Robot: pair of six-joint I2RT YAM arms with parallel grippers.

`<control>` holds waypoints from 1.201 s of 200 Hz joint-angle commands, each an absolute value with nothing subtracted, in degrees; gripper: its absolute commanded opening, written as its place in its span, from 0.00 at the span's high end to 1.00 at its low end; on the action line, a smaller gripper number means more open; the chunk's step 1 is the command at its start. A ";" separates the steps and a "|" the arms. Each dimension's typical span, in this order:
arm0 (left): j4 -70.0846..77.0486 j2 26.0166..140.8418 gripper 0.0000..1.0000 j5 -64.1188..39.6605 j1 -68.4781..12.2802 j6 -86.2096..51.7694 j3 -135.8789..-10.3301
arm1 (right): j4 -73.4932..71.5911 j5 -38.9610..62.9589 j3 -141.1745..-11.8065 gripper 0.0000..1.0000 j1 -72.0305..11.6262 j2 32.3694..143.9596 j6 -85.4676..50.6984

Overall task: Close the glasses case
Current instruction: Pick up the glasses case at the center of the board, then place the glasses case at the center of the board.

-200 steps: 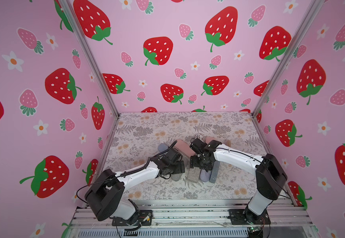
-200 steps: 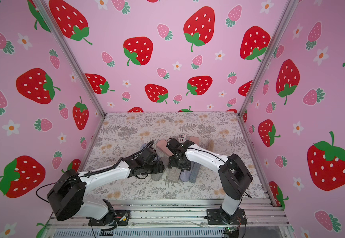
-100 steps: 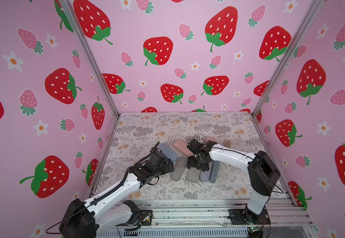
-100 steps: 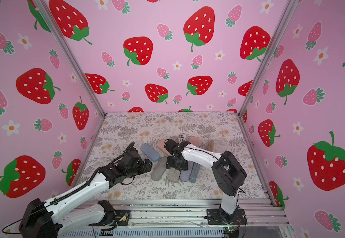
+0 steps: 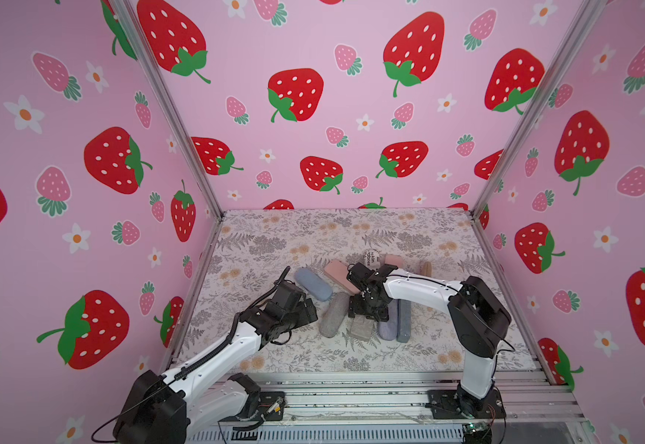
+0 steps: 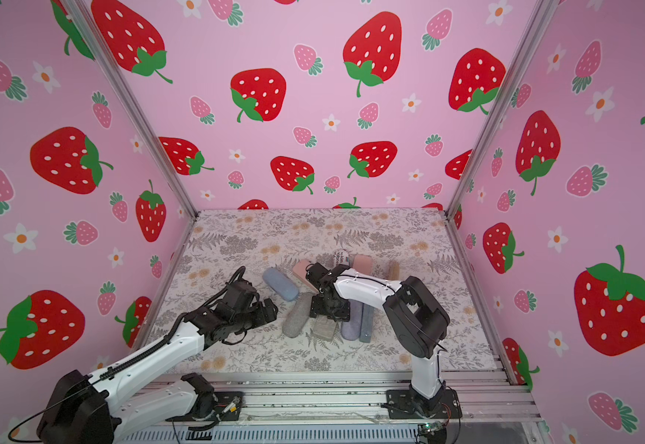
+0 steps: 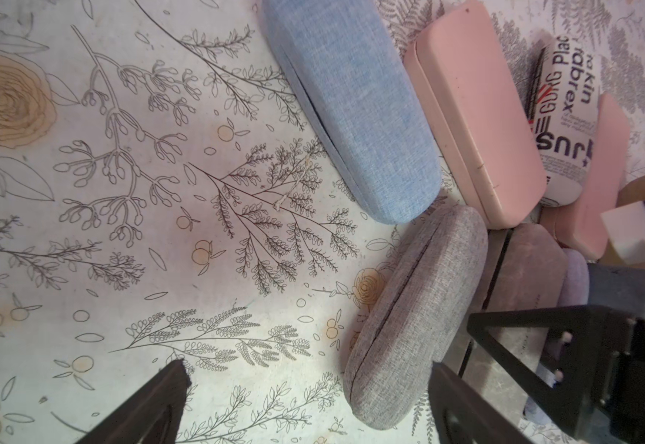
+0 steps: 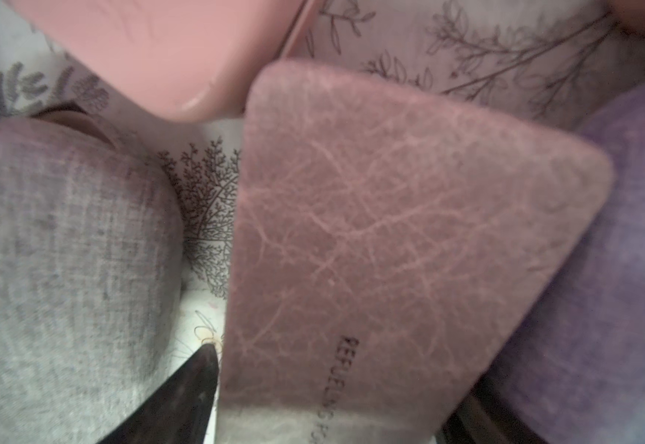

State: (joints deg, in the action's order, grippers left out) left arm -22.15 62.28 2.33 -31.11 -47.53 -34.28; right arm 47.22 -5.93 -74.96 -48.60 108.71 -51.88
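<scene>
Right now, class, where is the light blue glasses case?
In both top views the light blue case lies leftmost in the cluster, beside the pink case, behind the grey case.

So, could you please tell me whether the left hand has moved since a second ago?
Yes. In a top view the left hand has drawn back off the grey case, toward its own base; the case now lies uncovered beside it.

Pink strawberry-print walls (image 5: 332,46), joined by aluminium corner posts (image 5: 173,115), surround a floral table cover (image 5: 274,238) bearing a stray thread (image 7: 292,184); a metal rail (image 5: 351,388) borders its near edge.
</scene>
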 commanded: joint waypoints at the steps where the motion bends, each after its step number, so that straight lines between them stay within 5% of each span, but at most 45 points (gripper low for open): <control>1: -21.01 63.30 0.03 1.67 -30.71 -47.07 -34.19 | 47.65 -5.01 -76.40 0.17 -48.87 110.25 -52.01; 98: -16.53 69.36 0.03 -1.26 -29.88 -46.93 -34.88 | 51.79 -6.47 -79.17 0.56 -49.04 107.16 -47.08; 176: -16.01 73.61 0.03 -1.85 -29.45 -45.66 -38.21 | 63.80 -15.41 -87.18 0.58 -46.99 98.66 -42.61; 240: -14.93 78.44 0.03 -3.34 -29.18 -44.59 -41.50 | 66.37 -15.30 -87.36 0.61 -27.33 91.75 -34.57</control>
